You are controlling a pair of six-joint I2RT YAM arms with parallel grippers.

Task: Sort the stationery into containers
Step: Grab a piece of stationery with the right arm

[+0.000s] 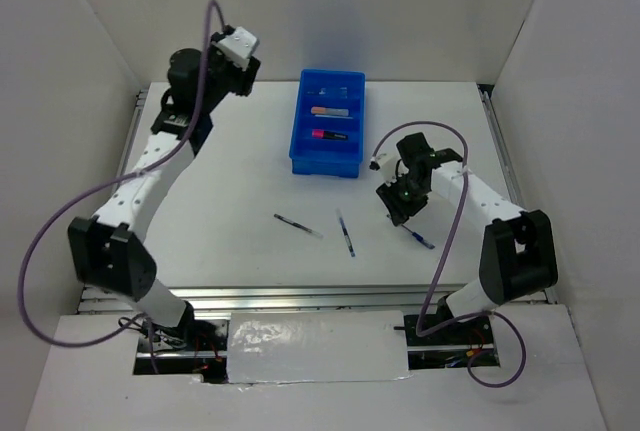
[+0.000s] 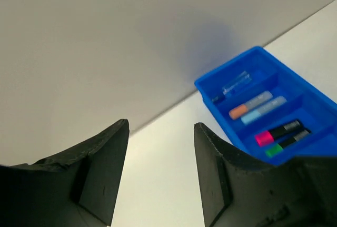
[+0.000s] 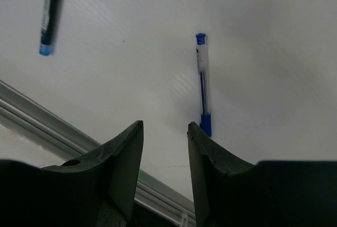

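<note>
The blue tray [image 1: 328, 154] stands at the back middle of the table. In the left wrist view the tray [image 2: 210, 98] holds a clear bottle [image 2: 235, 84], an orange marker [image 2: 249, 105], a pale blue marker [image 2: 264, 110], a pink marker [image 2: 278, 132] and a green one [image 2: 287, 144]. Three pens lie loose on the table: a dark pen [image 1: 298, 226], a blue pen [image 1: 346, 234] and a blue-capped pen [image 1: 420, 239]. My right gripper [image 1: 402, 207] hovers open and empty beside that last pen [image 3: 202, 85]. My left gripper [image 1: 248, 69] is raised at the back left, open and empty.
The metal rail of the table's near edge [image 3: 63, 127] crosses the lower left of the right wrist view. White walls enclose the table on the left, back and right. My left gripper [image 2: 160, 126] faces the back wall, left of the tray.
</note>
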